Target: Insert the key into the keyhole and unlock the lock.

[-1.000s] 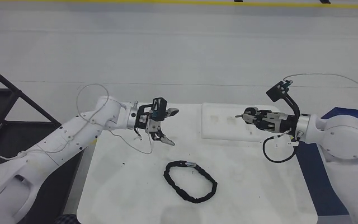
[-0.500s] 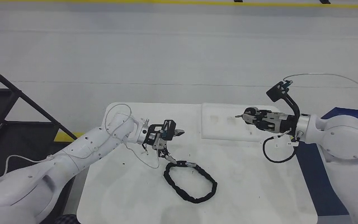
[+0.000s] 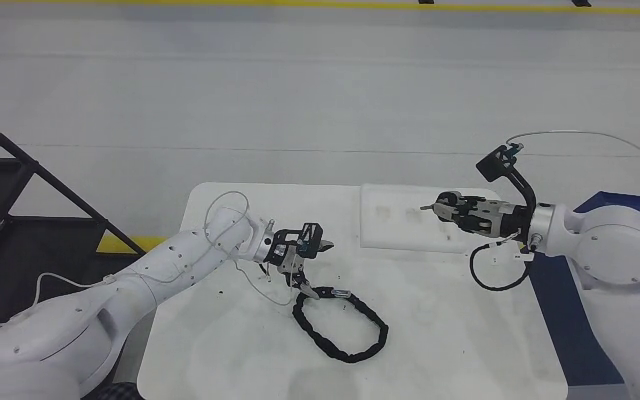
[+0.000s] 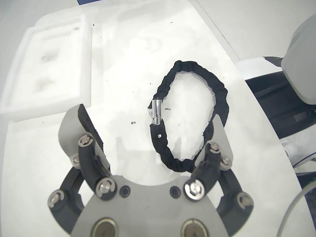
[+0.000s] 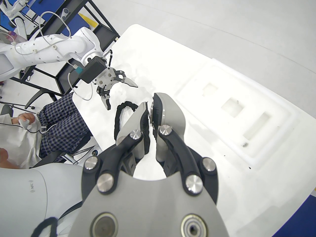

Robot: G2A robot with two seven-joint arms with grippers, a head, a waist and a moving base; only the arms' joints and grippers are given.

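A chain lock [image 3: 372, 322] in a black fabric sleeve lies as a loop on the white table [image 3: 460, 330]. Its silver lock cylinder [image 3: 341, 294] sits at the loop's upper left. My left gripper [image 3: 315, 267] hovers open just left of that cylinder. In the left wrist view the cylinder [image 4: 156, 112] and the near side of the chain lock [image 4: 218, 92] lie between the spread fingers of the left gripper [image 4: 149, 113]. My right gripper [image 3: 432, 208] is over the foam tray, shut on the thin key, whose tip pokes out. Its pads [image 5: 145, 114] are pressed together.
A white foam tray [image 3: 385, 238] with shallow pockets lies at the table's back right, its rim [image 4: 85, 57] close to the chain lock. A black rack [image 3: 30, 170] stands left of the table. The other arm's open gripper [image 5: 121, 97] is beside the chain [image 5: 118, 114].
My left arm has swung right and down from the table's back left to the lock cylinder, gripper staying open. The right arm and the chain lock have not moved.
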